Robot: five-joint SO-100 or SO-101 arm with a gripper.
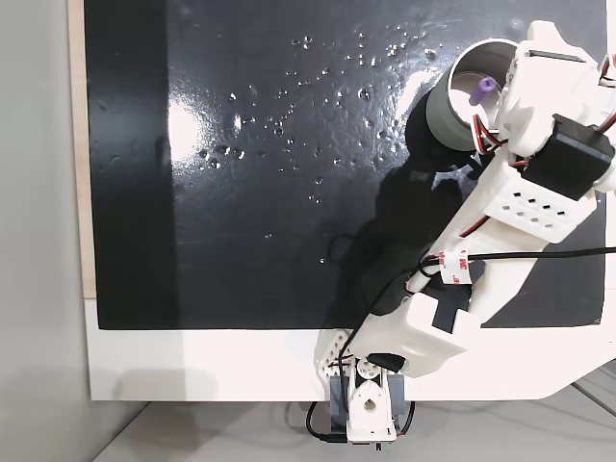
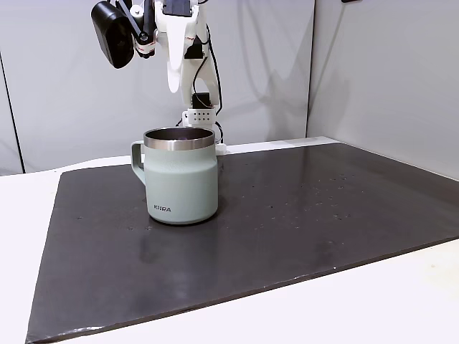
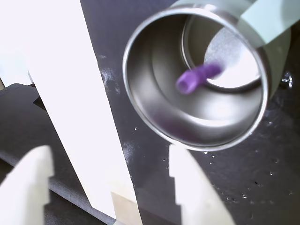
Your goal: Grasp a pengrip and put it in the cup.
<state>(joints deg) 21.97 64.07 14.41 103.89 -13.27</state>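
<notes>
The pengrip (image 3: pixel 197 78) is seen inside the cup (image 3: pixel 150 110), upper right; the gripper (image 3: pixel 110 176) is spread empty, so the task is judged done.

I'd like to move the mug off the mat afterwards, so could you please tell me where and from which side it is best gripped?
Probably the handle: in a fixed view it juts from the left wall of the upright cup, leaving a gap for one finger. The body looks too wide for the open end effector. Otherwise pinch the steel rim from above, clear of the pengrip inside.

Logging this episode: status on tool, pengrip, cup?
Tool open, above cup. Pengrip inside cup. Nothing in the way.
</notes>
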